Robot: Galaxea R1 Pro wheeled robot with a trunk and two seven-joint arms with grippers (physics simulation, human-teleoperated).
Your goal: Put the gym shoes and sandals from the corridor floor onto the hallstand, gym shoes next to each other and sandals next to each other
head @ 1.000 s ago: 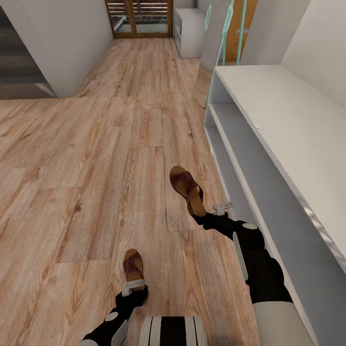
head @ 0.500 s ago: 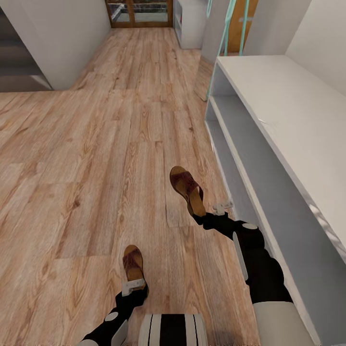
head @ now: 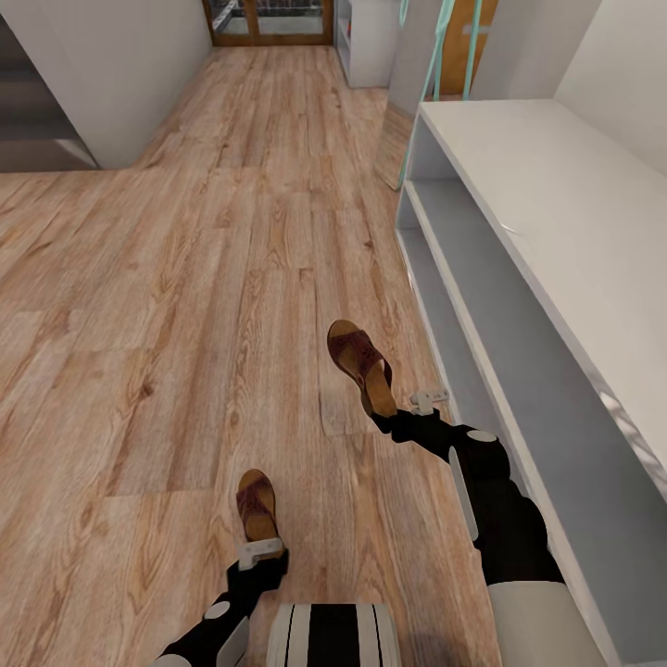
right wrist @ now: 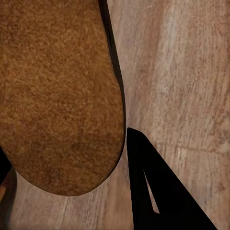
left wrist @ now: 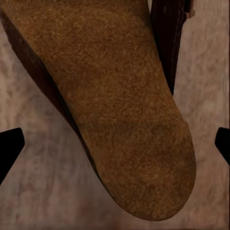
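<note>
- Left gripper [head: 257, 552] sits nearest, open over the heel of one sandal [head: 255, 505] on the corridor floor [head: 139, 371].
- Right gripper [head: 394, 412] pinches the other sandal [head: 359, 363] by its heel, further out.
- Hallstand [head: 556, 213] runs along the right, both sandals off it.

Hallstand [head: 556, 213] at right, two sandals [head: 363, 365] left of it
</note>
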